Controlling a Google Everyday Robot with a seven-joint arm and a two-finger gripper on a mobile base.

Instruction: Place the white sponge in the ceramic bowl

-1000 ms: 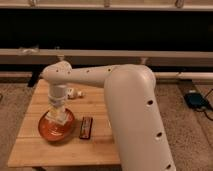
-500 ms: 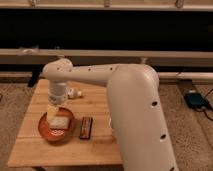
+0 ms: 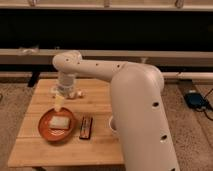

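Note:
The white sponge (image 3: 59,122) lies flat inside the ceramic bowl (image 3: 44,129), a wide orange-red dish on the front left of the wooden table (image 3: 100,102). My gripper (image 3: 60,101) hangs from the big white arm just above and behind the bowl, apart from the sponge. The arm covers the right side of the table.
A dark flat bar (image 3: 86,127) lies right of the bowl. A white mug (image 3: 113,123) shows partly behind the arm. A small white object (image 3: 80,94) sits near the table's back. A blue object (image 3: 195,100) lies on the floor at right.
The gripper has risen out of the bowl and moved back and up. The sponge stays lying in the bowl, free of the gripper.

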